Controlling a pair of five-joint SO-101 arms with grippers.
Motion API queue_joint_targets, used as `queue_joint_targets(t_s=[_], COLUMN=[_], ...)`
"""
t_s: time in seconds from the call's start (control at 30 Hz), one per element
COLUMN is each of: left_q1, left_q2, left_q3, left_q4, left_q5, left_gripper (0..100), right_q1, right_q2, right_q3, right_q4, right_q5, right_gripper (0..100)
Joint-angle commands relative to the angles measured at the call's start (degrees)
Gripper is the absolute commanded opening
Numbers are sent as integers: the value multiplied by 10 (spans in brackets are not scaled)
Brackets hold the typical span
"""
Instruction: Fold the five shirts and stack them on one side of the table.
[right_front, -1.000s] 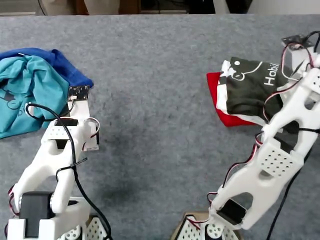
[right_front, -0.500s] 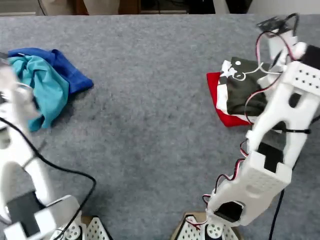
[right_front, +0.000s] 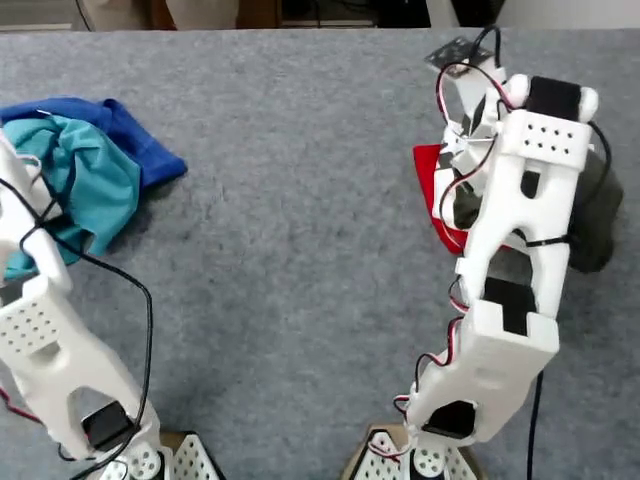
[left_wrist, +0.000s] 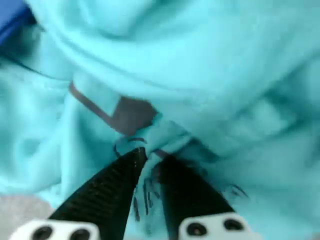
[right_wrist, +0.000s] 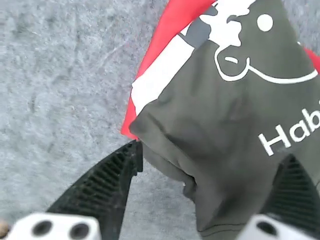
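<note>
A crumpled teal shirt lies at the table's left edge, on top of a blue shirt. My left gripper is down in the teal shirt, its black fingers shut on a small fold of the cloth. At the right is a stack: a red shirt at the bottom, a white one over it, and a dark printed shirt on top. My right gripper hangs open over the dark shirt's near edge, its fingers wide apart. In the high view the right arm covers most of the stack.
Grey carpet-like cloth covers the whole table, bare across the middle between the two piles. Both arm bases stand at the near edge. Dark furniture lines the far edge.
The left arm swung further left onto the teal shirt. The right arm moved to the left, over the stack.
</note>
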Motion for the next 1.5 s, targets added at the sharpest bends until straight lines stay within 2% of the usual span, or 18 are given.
queue_joint_targets(t_s=[0.0,0.1,0.2,0.3,0.4,0.5,0.6,0.7,0.77,0.83,0.9,0.93,1.03,1.1,1.23,1.33,1.4,1.47], left_q1=[26,40,45,54,115,249,446,647,705,679,590,538,367,211,-57,-108,-98,-81], left_q2=[1,-13,-62,-171,-320,-505,-698,-865,-953,-1022,-1070,-1083,-1077,-1067,-1055,-1055,-1055,-1056], left_q3=[-152,-273,-285,-200,-24,192,380,505,556,581,586,589,612,655,831,969,1021,1043], left_q4=[147,262,259,260,260,259,252,251,248,243,236,223,173,125,-63,-197,-229,-232], left_q5=[4,6,8,7,4,2,-18,-19,13,79,136,143,124,112,13,-87,-132,-139], left_gripper=[18,19,18,18,18,18,19,23,74,190,288,295,271,268,264,243,219,216], right_q1=[-5,-2,-3,-5,-4,-7,-7,-7,-9,-20,-40,-52,-96,-129,-174,-192,-201,-202], right_q2=[-39,-39,-39,-38,-38,-34,-35,-34,-33,-33,-33,-31,-13,3,29,40,44,48], right_q3=[-3,-19,-36,-47,-47,-46,-46,-43,-41,-41,-40,-40,-44,-42,-44,-47,-47,-47], right_q4=[-7,-4,10,20,16,14,-11,-40,-52,-54,-50,-50,-48,-47,-47,-53,-60,-73], right_q5=[35,38,38,38,38,38,38,38,38,38,37,33,4,2,1,1,1,1], right_gripper=[403,383,290,154,30,55,62,62,62,62,62,63,63,63,63,63,63,63])
